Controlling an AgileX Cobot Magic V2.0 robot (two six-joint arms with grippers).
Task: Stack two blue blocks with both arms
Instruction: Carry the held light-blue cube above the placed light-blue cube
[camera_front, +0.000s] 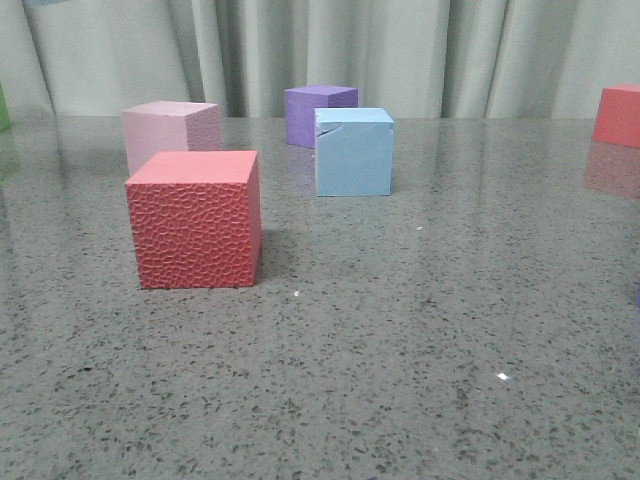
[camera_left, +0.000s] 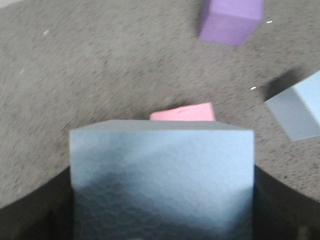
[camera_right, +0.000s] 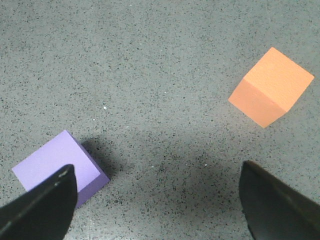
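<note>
Left claw (camera_left: 162, 235) grips one sky-blue matte foam cube (camera_left: 162, 180), right claw (camera_right: 157, 200) gapes empty above the worktop (camera_right: 165, 75), so carry it square over the second sky-blue foam cube (camera_front: 353, 152) right of the purple foam cube (camera_front: 318, 112), then lower gently.

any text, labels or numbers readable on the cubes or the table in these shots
None: no text, label, brand or number shows in any view.
The blue block on the table, the one in the left tool, the red cube, the purple cube and the orange cube have plain faces.
</note>
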